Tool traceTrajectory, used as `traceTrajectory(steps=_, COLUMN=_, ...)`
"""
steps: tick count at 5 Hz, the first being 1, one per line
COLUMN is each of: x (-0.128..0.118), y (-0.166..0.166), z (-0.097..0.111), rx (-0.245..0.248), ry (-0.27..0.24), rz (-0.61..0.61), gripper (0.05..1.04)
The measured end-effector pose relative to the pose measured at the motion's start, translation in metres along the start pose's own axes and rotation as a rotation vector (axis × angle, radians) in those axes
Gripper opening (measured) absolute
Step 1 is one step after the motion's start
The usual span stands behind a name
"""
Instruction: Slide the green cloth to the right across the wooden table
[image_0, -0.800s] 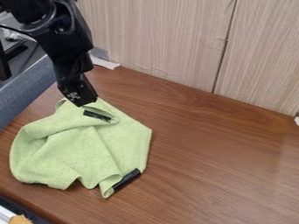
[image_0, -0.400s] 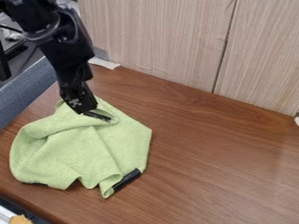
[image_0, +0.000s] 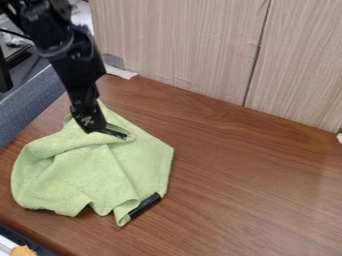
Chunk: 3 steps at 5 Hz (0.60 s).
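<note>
So there's a green cloth (image_0: 87, 175) lying rumpled on the left side of the brown wood table (image_0: 260, 195), with folds bunched all over it and a wavy lower edge. It's got a black strip (image_0: 145, 205) at its bottom right corner and another black strip (image_0: 115, 134) up near the top. The gripper (image_0: 95, 130) points down at the cloth's upper part, its tip right by that top strip. Honestly can't tell if the claw is open or closed, or if it's got hold of any fabric. The arm (image_0: 70, 60) comes in from the upper left. Behind the table are pale wood-grain panels (image_0: 184, 47) with a dark seam, plus a white scrap (image_0: 121, 72) at their foot. Off to the left there's a blue-grey divider (image_0: 32, 104).
</note>
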<state>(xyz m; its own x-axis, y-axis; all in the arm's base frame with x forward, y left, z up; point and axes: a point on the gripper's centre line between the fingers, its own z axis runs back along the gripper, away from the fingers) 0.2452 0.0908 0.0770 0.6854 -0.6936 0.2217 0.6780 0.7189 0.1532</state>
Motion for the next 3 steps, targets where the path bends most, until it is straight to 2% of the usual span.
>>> traceTrajectory(steps=3, x=-0.035, y=0.004, z=-0.048, rx=0.017, ry=0.088, rz=0.043, gripper=0.999)
